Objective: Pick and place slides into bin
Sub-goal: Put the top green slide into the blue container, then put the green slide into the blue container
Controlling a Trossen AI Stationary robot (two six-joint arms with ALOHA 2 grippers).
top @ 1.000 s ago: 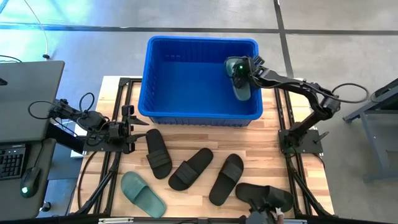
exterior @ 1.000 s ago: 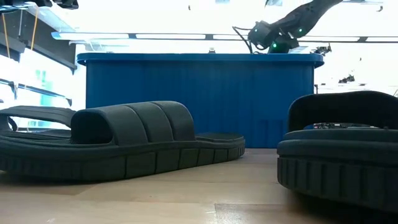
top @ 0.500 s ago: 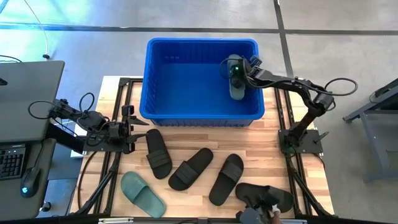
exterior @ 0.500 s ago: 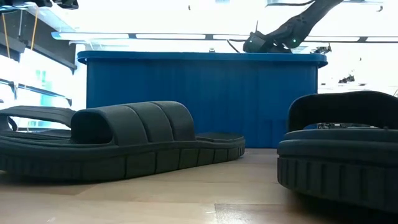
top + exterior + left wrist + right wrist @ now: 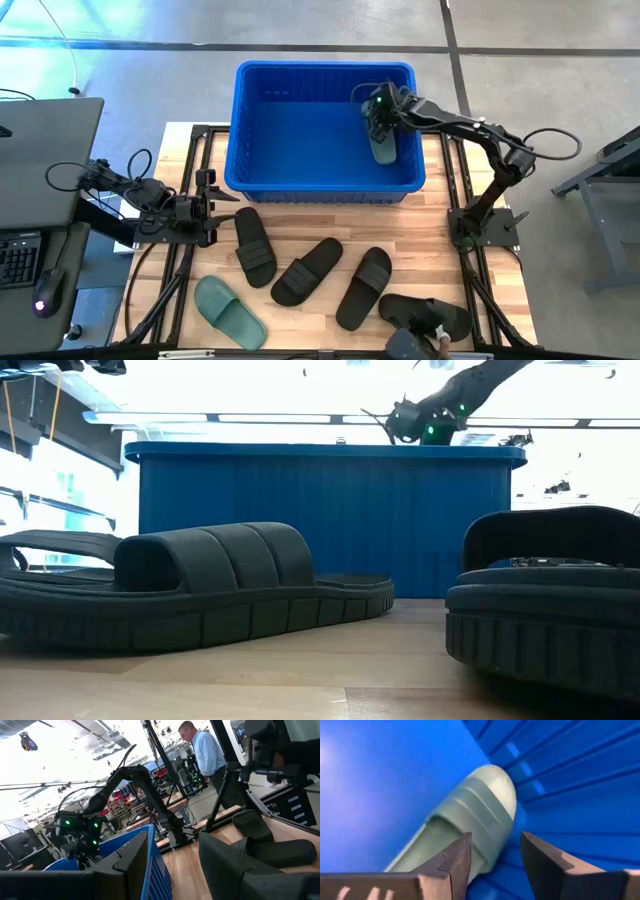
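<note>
A sage green slide [image 5: 384,148] [image 5: 475,805] lies inside the blue bin [image 5: 325,66], close to its right wall. My right gripper [image 5: 378,118] [image 5: 495,845] hangs open just above it, slanting down, with the slide's strap showing past its fingertips. I cannot see any touch. Several black slides [image 5: 307,271] and a second green slide [image 5: 229,312] lie sole-down on the wooden table in front of the bin. My left gripper [image 5: 212,205] [image 5: 172,845] waits open at the table's left edge, holding nothing.
The bin's tall walls [image 5: 320,520] stand at the far middle of the table. The black slides [image 5: 253,246] [image 5: 364,287] [image 5: 425,315] spread across the near half. A laptop stand [image 5: 40,150] lies off the left edge. A person [image 5: 207,755] stands in the room beyond.
My right gripper dipped lower into the bin, then rose again and tipped more steeply downward. The green slide has settled onto the bin floor by the right wall and stays there as the gripper opens.
</note>
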